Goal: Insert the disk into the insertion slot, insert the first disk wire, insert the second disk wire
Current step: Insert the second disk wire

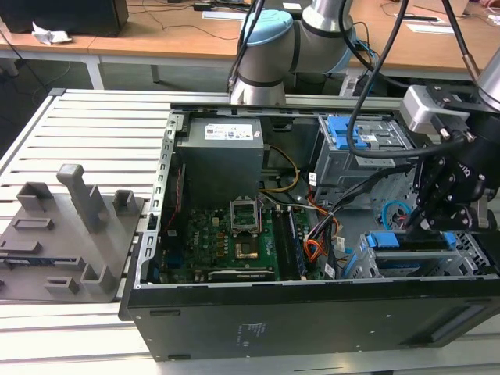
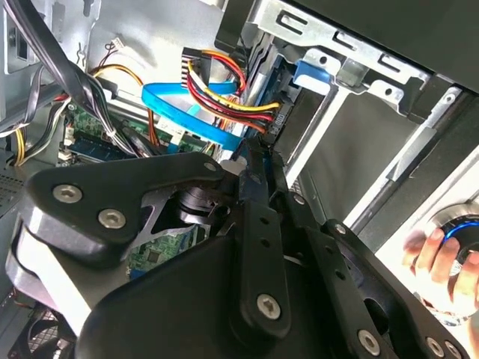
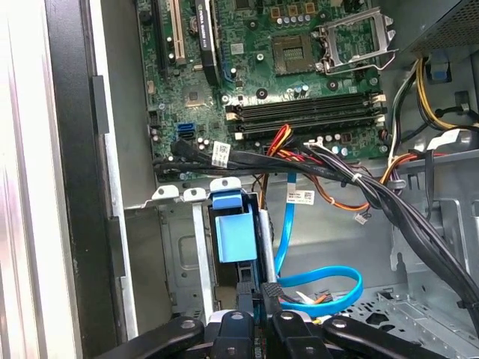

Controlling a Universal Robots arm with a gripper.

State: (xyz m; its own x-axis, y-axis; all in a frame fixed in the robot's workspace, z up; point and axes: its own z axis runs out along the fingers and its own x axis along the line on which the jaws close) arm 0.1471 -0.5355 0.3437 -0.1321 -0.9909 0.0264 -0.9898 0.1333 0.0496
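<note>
Disk (image 3: 234, 233) seated in insertion slot (image 3: 185, 258). Second disk wire (image 3: 329, 288) looped beside it, dark plug gripped by gripper (image 3: 260, 298), jaws narrowed on plug at disk's rear edge.

Exterior view – high, angled down over open computer case (image 1: 312, 312); both wrist views – close inside, sharing blue cable (image 2: 187, 112).

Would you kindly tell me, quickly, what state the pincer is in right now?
Pincer: shut on the small dark plug of the second disk wire.
</note>
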